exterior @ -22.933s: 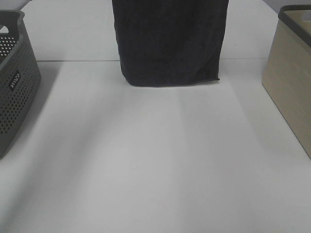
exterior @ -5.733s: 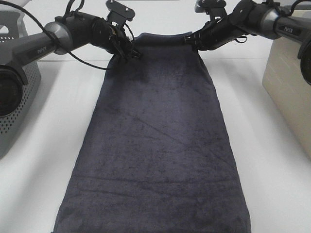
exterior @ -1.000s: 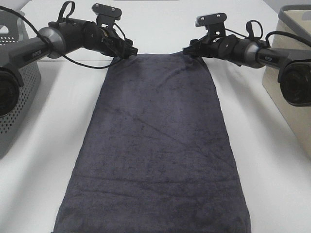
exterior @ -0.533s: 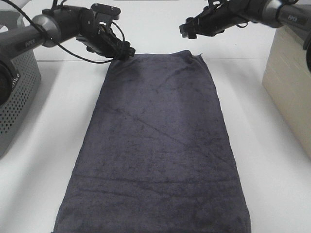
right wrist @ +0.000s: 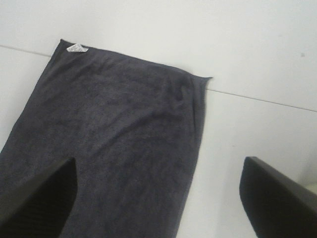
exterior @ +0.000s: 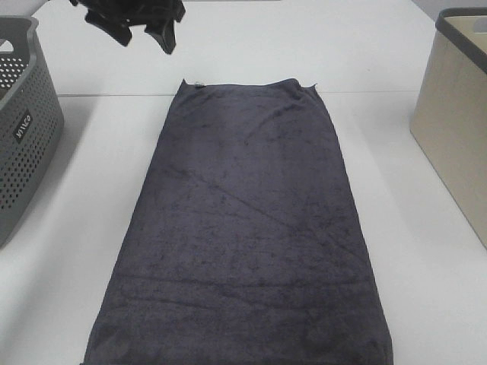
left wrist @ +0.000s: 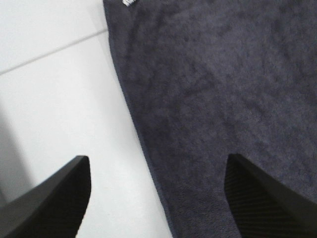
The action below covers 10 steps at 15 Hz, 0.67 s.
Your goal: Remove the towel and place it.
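surface: white table (exterior: 426,251) | centre: towel (exterior: 247,228) flat | left of towel: grey basket (exterior: 23,129) | right: beige basket (exterior: 456,114)

The towel (exterior: 243,228) is lying flat and lengthwise on the table (exterior: 426,251), running from the table's middle toward the near edge of the high view. A perforated basket (exterior: 19,129) is standing to its left and a solid-walled bin (exterior: 456,114) to its right, both apart from it. Its tag (exterior: 198,84) is sitting at the far left corner. The left gripper (exterior: 144,34) is hanging above the table, behind and left of that corner
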Tool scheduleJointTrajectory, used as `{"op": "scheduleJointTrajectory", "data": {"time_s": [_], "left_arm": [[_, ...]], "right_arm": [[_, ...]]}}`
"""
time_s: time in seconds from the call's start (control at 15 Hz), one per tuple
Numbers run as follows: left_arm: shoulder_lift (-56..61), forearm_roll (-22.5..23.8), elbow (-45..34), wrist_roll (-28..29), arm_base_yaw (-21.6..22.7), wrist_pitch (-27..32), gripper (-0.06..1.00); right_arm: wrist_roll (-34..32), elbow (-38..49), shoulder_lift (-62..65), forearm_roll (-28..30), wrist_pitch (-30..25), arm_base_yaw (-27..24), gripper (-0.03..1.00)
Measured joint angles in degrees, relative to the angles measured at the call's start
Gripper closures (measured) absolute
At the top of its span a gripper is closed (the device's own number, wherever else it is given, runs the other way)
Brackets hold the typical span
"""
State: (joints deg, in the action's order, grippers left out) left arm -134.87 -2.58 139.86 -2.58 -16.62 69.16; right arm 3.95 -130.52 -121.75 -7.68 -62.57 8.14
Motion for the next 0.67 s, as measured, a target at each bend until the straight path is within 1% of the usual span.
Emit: {"op": "scheduleJointTrajectory", "data": {"time_s": [0.13,0.2,0.33,0.4,0.47,0.53,0.67], "left_arm": [[3.72,0.63,0.00,1.15,3.09,0.11,0.24],[6.76,1.26,0.00,2.23,7.22,0.17,0.24],[10.08,1.32,0.00,3.44,13.46,0.23,0.24],[12.09,0.97,-0.63,3.50,16.04,0.23,0.24],[14.95,0.00,-2.69,3.50,17.48,0.23,0.24],[18.28,-0.11,-6.65,3.50,18.16,0.23,0.24],[26.87,-0.17,-17.88,3.50,18.22,0.17,0.24]], "right_arm": [[-1.43,0.00,4.30,0.40,-3.95,-3.27,0.10],[-1.78,-0.06,6.13,0.34,-6.42,-7.22,0.10],[-3.21,0.52,7.39,0.80,-6.93,-11.69,0.10],[-3.38,2.12,9.11,1.03,-6.99,-12.61,0.10],[-3.38,5.56,12.03,1.66,-6.93,-12.61,0.11],[-3.15,10.37,15.99,1.89,-6.93,-12.55,0.11],[-3.04,23.89,27.16,2.35,-6.99,-12.49,0.11]]}}
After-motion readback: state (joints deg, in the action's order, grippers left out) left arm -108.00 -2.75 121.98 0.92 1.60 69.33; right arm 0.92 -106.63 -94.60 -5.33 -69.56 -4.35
